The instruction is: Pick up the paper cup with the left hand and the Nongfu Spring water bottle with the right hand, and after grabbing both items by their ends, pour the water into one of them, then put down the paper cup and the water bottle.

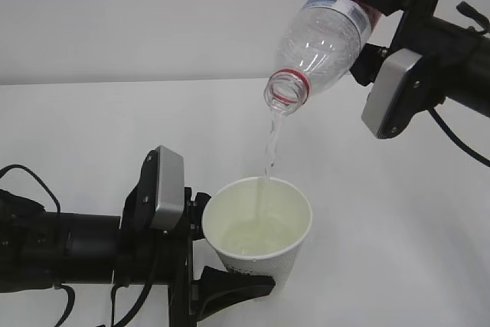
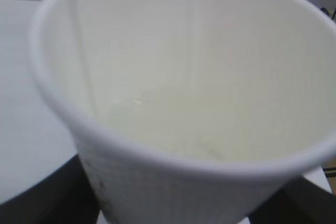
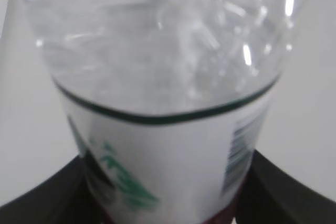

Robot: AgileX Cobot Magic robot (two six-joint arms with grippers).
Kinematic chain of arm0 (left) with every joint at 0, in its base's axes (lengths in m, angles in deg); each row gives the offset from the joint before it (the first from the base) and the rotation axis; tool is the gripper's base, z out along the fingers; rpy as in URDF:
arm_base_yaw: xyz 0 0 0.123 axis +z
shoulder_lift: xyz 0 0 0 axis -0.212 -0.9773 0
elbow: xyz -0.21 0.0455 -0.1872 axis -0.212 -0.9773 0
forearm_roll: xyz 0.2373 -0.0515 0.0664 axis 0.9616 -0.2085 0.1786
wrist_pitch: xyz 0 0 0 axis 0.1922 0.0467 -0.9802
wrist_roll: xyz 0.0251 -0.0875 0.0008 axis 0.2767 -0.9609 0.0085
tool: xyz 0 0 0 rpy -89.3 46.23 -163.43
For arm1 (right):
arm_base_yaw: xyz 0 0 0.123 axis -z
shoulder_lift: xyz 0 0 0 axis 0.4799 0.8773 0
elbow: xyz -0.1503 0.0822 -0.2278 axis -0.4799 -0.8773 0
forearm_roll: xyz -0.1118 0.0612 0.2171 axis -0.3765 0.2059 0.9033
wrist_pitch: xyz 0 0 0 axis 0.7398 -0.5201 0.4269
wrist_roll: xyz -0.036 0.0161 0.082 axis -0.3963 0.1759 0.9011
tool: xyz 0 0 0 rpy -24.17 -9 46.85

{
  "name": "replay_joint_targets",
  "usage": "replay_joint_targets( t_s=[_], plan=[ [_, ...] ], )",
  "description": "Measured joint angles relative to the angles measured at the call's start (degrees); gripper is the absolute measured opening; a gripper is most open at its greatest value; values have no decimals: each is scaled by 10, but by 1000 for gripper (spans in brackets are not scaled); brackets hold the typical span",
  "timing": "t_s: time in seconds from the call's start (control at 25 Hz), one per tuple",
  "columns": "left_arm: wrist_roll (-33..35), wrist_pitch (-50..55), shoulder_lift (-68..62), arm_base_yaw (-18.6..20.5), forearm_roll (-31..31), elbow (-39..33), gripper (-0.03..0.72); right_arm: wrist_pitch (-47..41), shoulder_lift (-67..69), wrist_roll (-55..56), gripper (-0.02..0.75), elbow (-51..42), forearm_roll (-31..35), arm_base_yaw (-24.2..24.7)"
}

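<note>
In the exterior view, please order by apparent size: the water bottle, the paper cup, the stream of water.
1. Water bottle and paper cup: they look alike; the cup may be nearer, so I do not rank them.
2. Stream of water: clearly smallest.

On the label of the Nongfu Spring water bottle (image 3: 173, 166), the right wrist view shows green marks, cut off and blurred, and a barcode at the right edge; no word or number can be read. The paper cup (image 1: 264, 254) shows no print that can be read.
</note>
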Motion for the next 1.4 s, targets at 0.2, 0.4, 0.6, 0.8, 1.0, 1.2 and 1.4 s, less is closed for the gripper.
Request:
replay_joint_targets(
  t_s=[0.2, 0.4, 0.6, 0.8, 1.0, 1.2, 1.4],
  plan=[
    [0, 0, 0, 0, 0, 0, 536, 0, 0, 0, 482, 0, 0, 0],
    [0, 0, 0, 0, 6, 0, 536, 1, 0, 0, 482, 0, 0, 0],
    [0, 0, 0, 0, 15, 0, 536, 1, 0, 0, 482, 0, 0, 0],
    [0, 0, 0, 0, 19, 0, 536, 1, 0, 0, 482, 0, 0, 0],
    [0, 2, 0, 0, 21, 0, 536, 1, 0, 0, 482, 0, 0, 0],
    [-1, 5, 0, 0, 22, 0, 536, 1, 0, 0, 482, 0, 0, 0],
    [-1, 5, 0, 0, 22, 0, 536, 1, 0, 0, 482, 0, 0, 0]
  ],
)
